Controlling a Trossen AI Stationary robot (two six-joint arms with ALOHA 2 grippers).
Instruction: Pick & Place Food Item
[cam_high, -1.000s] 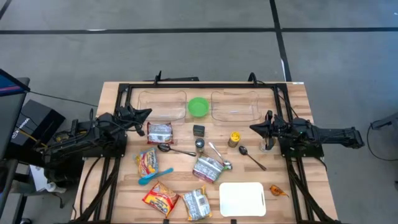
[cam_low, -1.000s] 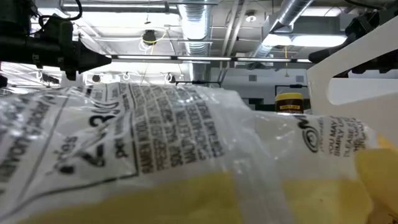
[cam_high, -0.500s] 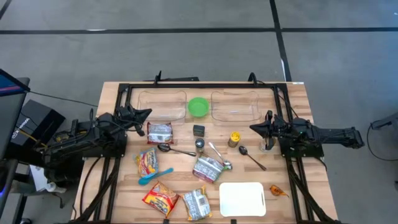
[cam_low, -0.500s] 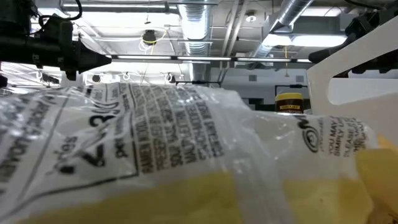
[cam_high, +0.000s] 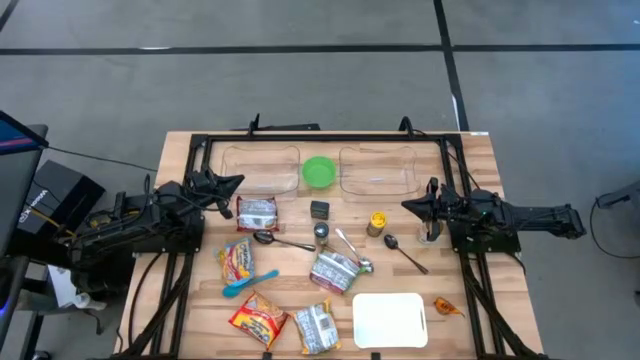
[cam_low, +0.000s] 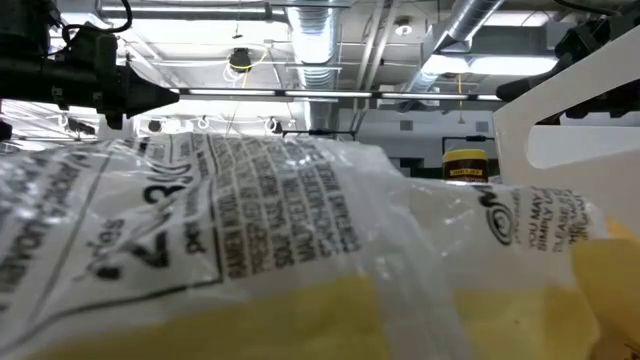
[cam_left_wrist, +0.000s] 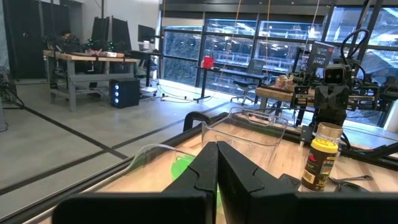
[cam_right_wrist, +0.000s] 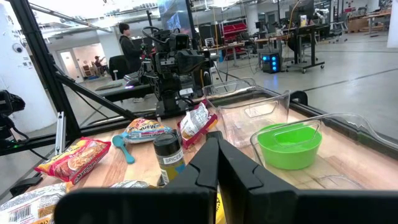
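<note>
Several food packets lie flat on the wooden table: a silver-red one (cam_high: 257, 212) next to my left gripper, a yellow-red one (cam_high: 237, 259), a red one (cam_high: 258, 319), silver ones (cam_high: 334, 271) (cam_high: 317, 326). My left gripper (cam_high: 238, 181) is shut and empty at the table's left, above the table. My right gripper (cam_high: 406, 206) is shut and empty at the table's right; its joined fingertips show in the right wrist view (cam_right_wrist: 214, 144). The left gripper's joined fingertips show in the left wrist view (cam_left_wrist: 213, 149).
Two clear bins (cam_high: 262, 167) (cam_high: 378, 168) stand at the far side with a green bowl (cam_high: 319, 171) between them. A yellow jar (cam_high: 376, 222), a spice shaker (cam_high: 321, 234), spoons (cam_high: 404, 253), a blue spoon (cam_high: 248, 283) and a white board (cam_high: 390, 319) lie mid-table. A person (cam_right_wrist: 129, 38) stands in the room beyond.
</note>
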